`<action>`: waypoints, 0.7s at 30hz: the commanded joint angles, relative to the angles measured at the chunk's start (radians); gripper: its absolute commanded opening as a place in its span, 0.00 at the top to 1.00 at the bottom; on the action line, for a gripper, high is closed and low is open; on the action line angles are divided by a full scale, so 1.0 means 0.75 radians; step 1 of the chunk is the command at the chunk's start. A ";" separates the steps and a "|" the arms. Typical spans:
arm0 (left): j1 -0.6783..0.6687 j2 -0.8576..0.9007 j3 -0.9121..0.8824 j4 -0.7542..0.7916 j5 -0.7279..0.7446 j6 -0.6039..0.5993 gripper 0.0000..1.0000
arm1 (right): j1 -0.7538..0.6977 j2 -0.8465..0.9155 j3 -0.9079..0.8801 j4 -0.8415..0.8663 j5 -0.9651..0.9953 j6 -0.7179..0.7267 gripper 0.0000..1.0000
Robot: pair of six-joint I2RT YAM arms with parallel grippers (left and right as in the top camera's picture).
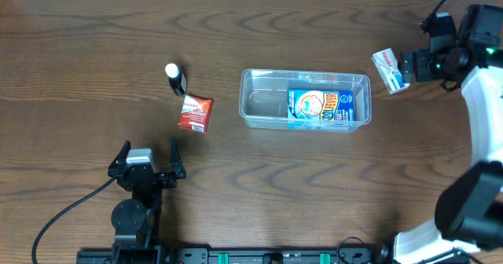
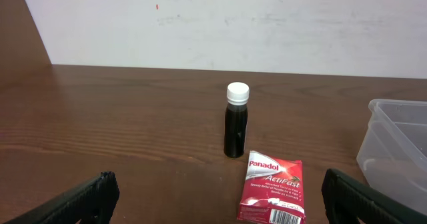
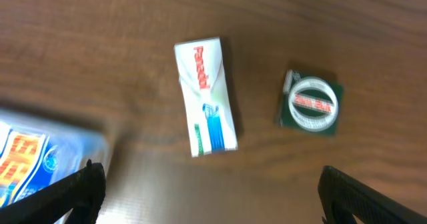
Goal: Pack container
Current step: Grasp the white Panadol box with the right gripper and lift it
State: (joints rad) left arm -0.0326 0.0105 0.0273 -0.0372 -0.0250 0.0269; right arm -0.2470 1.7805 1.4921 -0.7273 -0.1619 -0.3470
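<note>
1. Overhead view is showing the clear, shallow rectangular plastic container [image 1: 263, 107] lying at the centre of the frame on the brown wooden table [image 1: 94, 28]. A blue printed packet [image 1: 318, 107] is lying flat in its right half.
2. A red foil Panadol sachet [image 1: 194, 112] is lying flat to the left of the container. A small dark bottle with a white cap [image 1: 175, 78] is standing upright just above and left of the sachet.
3. The left gripper [image 1: 148, 149] is hovering at the lower left of the frame, its jaws spread wide and grasping nothing. Its wrist view is showing the bottle and sachet ahead and the container's wall at the right edge.
4. The right gripper [image 1: 408, 66] is hanging at the upper right, just beside a white Panadol box [image 1: 390, 70]. Its jaws are released and empty.
5. Right wrist view is showing that box at centre. A green square item with a white ring [image 3: 311, 104] is lying apart to its right, and the blue packet is blurring at the left edge.
</note>
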 commanded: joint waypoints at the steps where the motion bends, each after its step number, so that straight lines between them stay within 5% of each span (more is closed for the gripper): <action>1: 0.010 -0.009 -0.031 -0.044 -0.002 0.008 0.02 | -0.006 0.085 -0.007 0.062 -0.086 -0.061 0.01; 5: 0.010 -0.009 -0.031 -0.044 -0.002 0.008 0.02 | 0.003 0.183 -0.007 0.145 -0.144 -0.253 0.01; 21: 0.010 -0.009 -0.031 -0.044 -0.002 0.008 0.02 | 0.052 0.467 -0.007 0.306 -0.067 -0.378 0.02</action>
State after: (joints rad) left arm -0.0326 0.0105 0.0273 -0.0376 -0.0250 0.0269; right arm -0.2199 2.1006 1.4910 -0.5114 -0.2455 -0.6071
